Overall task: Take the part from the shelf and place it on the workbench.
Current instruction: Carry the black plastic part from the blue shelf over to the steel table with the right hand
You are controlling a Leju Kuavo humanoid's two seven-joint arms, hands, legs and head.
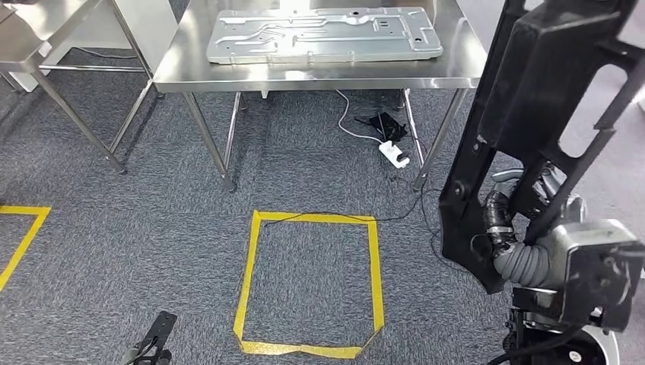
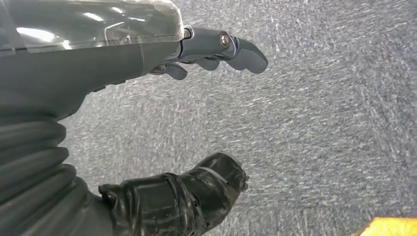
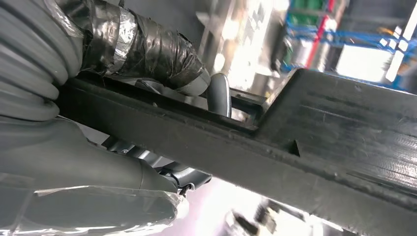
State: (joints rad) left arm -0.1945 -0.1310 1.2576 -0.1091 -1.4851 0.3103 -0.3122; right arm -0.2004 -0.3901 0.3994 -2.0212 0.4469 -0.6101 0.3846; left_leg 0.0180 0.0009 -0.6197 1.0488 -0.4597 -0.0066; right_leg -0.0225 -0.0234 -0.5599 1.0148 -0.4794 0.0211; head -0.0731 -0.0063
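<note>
The right hand (image 1: 508,220) grips the black moulded plastic frame part (image 1: 532,114), upright, short of the steel tabletop (image 1: 319,72). Left hand (image 2: 206,113) hangs empty, fingers apart. Carrying step, I judge; next, approach and lay it beside the grey stamped metal panel (image 1: 323,34).

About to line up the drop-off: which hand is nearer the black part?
Right. The right hand grips the black part, holding it upright beside the workbench. The left hand hangs open over the carpet, away from it.

matt black plastic part (image 1: 548,99), shiny steel workbench (image 1: 319,74)
</note>
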